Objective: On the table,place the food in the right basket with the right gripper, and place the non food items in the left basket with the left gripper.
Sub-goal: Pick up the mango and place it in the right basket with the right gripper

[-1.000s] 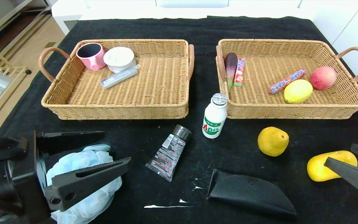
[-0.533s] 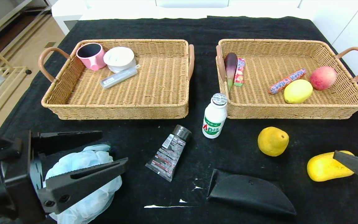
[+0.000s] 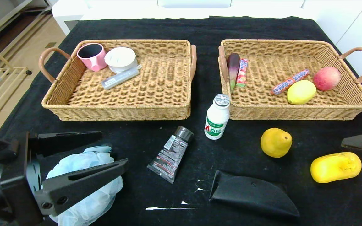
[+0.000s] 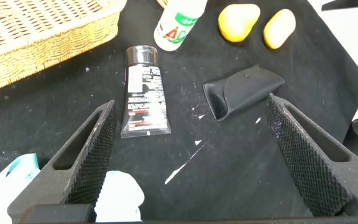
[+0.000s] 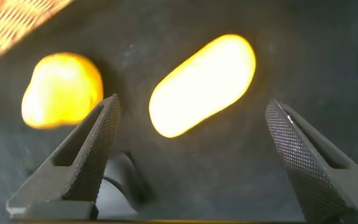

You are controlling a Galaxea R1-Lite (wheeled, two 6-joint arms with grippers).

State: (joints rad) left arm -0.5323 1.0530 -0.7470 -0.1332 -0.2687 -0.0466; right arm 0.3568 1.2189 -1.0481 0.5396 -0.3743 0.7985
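A black cloth (image 3: 200,28) covers the table (white cabinets (image 3: 350,22) behind, wooden floor (image 3: 27,47) alongside)

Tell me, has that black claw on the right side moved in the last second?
Yes. The right gripper has pulled back toward the table's right edge, off the yellow mango it overlapped before, and now shows just beyond it.

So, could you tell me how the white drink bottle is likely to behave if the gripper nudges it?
The white drink bottle stands upright, tall and narrow, so a high push would probably tip it. Its round body would then likely roll. The smooth plastic may slip.
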